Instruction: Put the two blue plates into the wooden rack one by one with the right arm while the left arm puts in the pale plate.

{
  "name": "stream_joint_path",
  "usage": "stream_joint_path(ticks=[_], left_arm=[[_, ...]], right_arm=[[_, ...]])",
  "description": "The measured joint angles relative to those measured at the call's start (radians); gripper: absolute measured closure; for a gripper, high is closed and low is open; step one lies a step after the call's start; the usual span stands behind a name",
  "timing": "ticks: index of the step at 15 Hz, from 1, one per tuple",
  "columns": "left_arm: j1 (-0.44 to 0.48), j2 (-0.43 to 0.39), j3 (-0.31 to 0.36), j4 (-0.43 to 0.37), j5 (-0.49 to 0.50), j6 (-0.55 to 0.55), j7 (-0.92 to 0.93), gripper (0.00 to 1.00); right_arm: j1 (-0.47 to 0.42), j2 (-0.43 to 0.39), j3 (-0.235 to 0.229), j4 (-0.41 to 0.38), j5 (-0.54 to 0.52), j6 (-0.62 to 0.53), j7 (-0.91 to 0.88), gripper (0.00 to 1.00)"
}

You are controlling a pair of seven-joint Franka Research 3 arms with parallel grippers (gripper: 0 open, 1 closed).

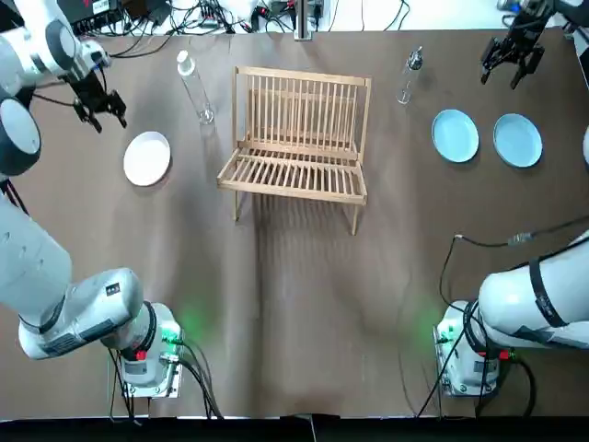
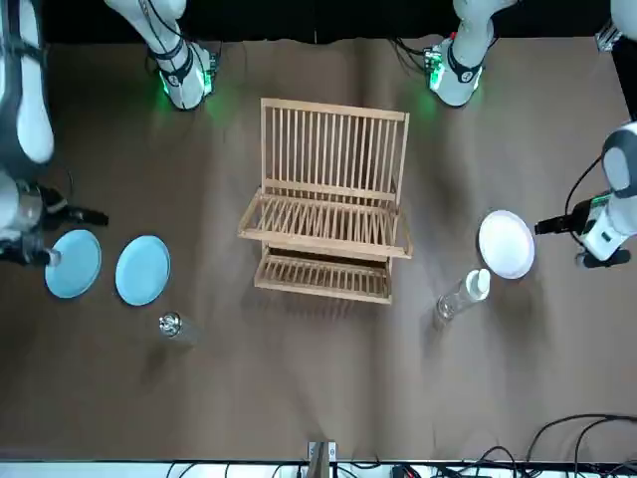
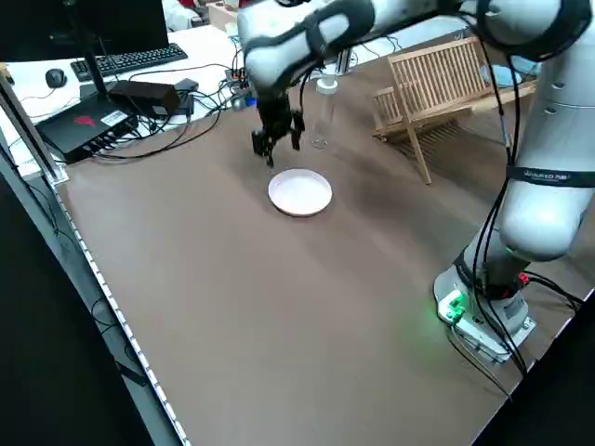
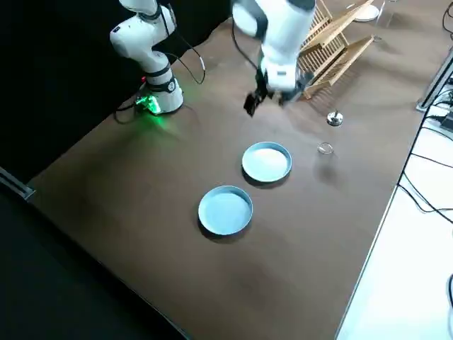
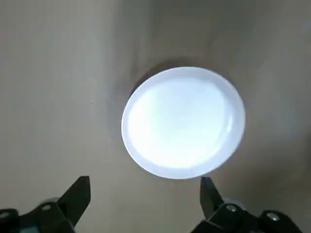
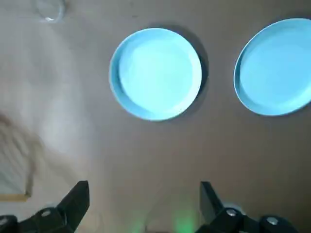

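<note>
Plates lie flat on the brown table (image 1: 294, 304) either side of the wooden rack (image 1: 296, 138), none of them gripped

The wooden rack stands at the middle of the table's far half, its slatted back toward the far edge. Toward the far right corner the first blue plate (image 1: 456, 135) and the second blue plate (image 1: 517, 140) lie side by side without touching, the second nearer the right edge. The pale plate (image 1: 147, 158) lies toward the far left corner. A clear bottle (image 1: 195, 87) stands between the pale plate and the rack, close to the far edge. The left gripper (image 1: 99, 109) hangs between the pale plate and the far left corner, fingers spread wide, holding nothing. The right gripper (image 1: 512, 63) hangs between the blue plates and the far edge, equally wide and holding nothing. A small glass (image 1: 409, 74) sits between the rack and the first blue plate
</note>
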Motion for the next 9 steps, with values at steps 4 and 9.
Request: stream_joint_path(ticks=[4, 9], left_arm=[[0.019, 0.126, -0.001, 0.000, 0.000, 0.065, 0.002, 0.01], [0.030, 0.281, -0.001, 0.068, 0.000, 0.088, 0.011, 0.01]], right_arm=[[-0.021, 0.137, -0.001, 0.003, 0.000, 0.272, -0.001, 0.00], [-0.103, 0.281, -0.006, 0.003, -0.002, 0.448, -0.048, 0.00]])
